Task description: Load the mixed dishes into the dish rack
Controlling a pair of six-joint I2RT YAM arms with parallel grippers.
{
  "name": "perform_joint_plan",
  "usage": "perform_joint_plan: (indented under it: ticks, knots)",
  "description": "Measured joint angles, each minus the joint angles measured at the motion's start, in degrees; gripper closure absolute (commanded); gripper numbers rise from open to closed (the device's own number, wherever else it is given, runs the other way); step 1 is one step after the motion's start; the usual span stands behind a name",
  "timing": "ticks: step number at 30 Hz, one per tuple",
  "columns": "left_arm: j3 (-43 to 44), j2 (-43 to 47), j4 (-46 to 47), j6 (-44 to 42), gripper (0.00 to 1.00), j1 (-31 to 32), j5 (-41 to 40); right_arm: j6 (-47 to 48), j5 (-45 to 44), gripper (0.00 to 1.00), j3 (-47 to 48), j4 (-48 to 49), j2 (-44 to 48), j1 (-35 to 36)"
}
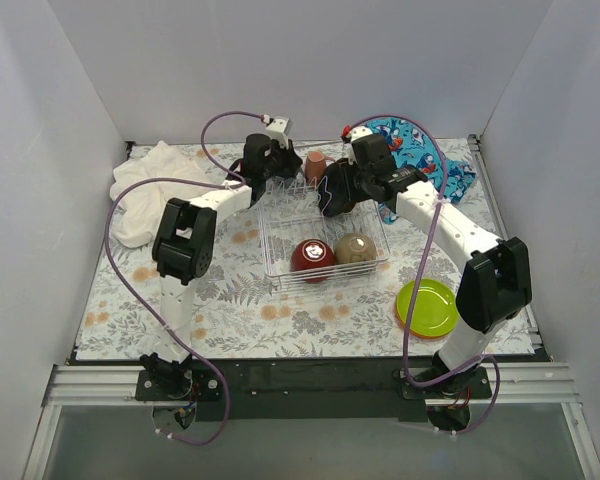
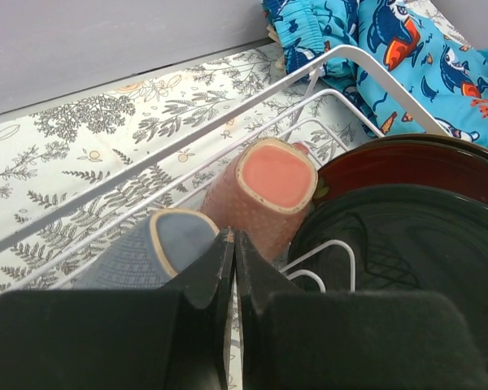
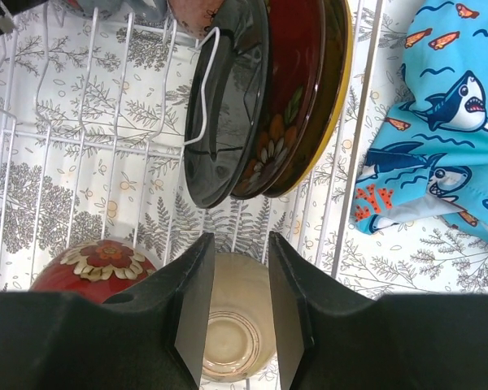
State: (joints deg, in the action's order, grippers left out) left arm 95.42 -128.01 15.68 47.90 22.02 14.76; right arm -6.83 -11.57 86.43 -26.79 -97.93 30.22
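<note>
The left claw is clenched on nothing beside the grey mug and pink mug at the far end of the rack. The right claw hangs released over the beige bowl, with plates standing just beyond. The rack sits mid-counter; a lime plate lies near the right near corner.

- A table fills the floor of the booth, covered with a pale sheet printed with grey leaves and orange flowers.
- Plain white walls close it in: a back wall along the far edge, a left wall and a right wall.
- A silver metal rail runs along the near edge, and another along the right edge.
- A white towel lies crumpled at the far left corner.
- A blue shark-print cloth lies at the far right corner.
- The light is even and soft, with faint shadows.
</note>
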Motion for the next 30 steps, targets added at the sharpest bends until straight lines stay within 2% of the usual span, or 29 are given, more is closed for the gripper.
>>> perform_joint_plan:
  ticks: [12, 23, 27, 30]
  knots:
    - [-12.48, 7.54, -2.27, 1.29, 1.00, -1.68, -4.07, -0.04, 0.96, 0.59, -2.29, 1.25, 1.81, -0.92]
    - [-14.01, 9.31, -2.64, 0.48, 1.00, -2.05, -5.03, -0.26, 2.80, 0.59, -2.67, 1.44, 1.84, -1.29]
    - [-14.01, 10.95, -4.81, 0.28, 1.00, -2.69, -3.21, -0.07, 2.84, 0.54, -2.67, 1.44, 1.86, -1.29]
    - [-14.01, 14.60, -6.51, 0.26, 0.68, -4.15, 4.33, 1.79, 3.76, 0.39, -2.67, 1.27, 2.27, -1.68]
